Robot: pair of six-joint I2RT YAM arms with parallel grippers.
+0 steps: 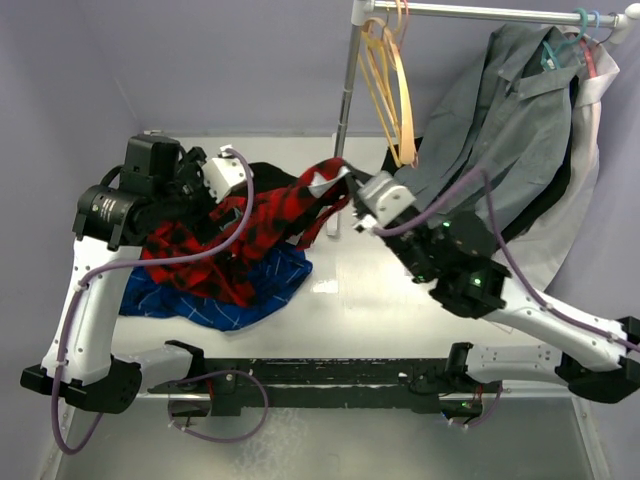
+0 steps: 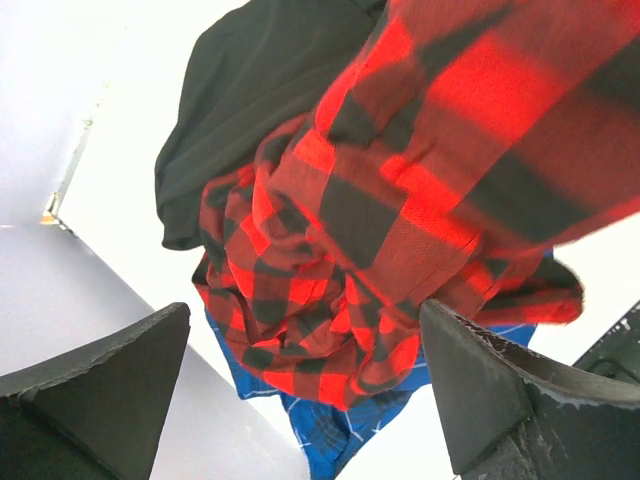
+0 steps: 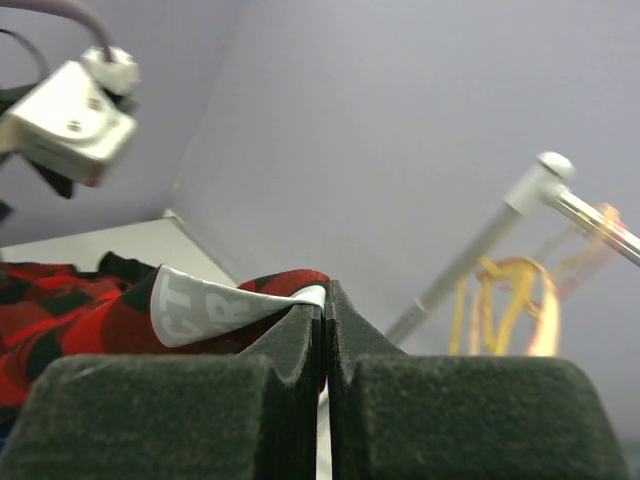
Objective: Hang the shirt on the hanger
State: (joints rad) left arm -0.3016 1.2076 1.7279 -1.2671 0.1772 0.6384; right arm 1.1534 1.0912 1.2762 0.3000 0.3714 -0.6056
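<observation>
Two end effectors busy: right end effector [image 1: 347, 192] clenched on shirt [image 1: 235, 235] lettered edge, holds it raised off bench [image 1: 390, 320], probably to spread it. Left end effector [image 2: 305, 335] released, shirt bunched right beneath. Hanger [image 1: 405, 35] above right one, on rail [image 1: 480, 12].

— What do I see apart from the job?
— A clothes rail [image 1: 480, 12]. Tan wooden hangers [image 1: 392, 95] dangle at its left end, and a grey shirt [image 1: 505, 125] with a teal hanger [image 1: 560, 45] hangs toward its right.
— And lower down?
— A blue checked shirt [image 1: 250, 292] and a black garment [image 1: 268, 177] on the table [image 1: 370, 310], left of the rail's post.
</observation>
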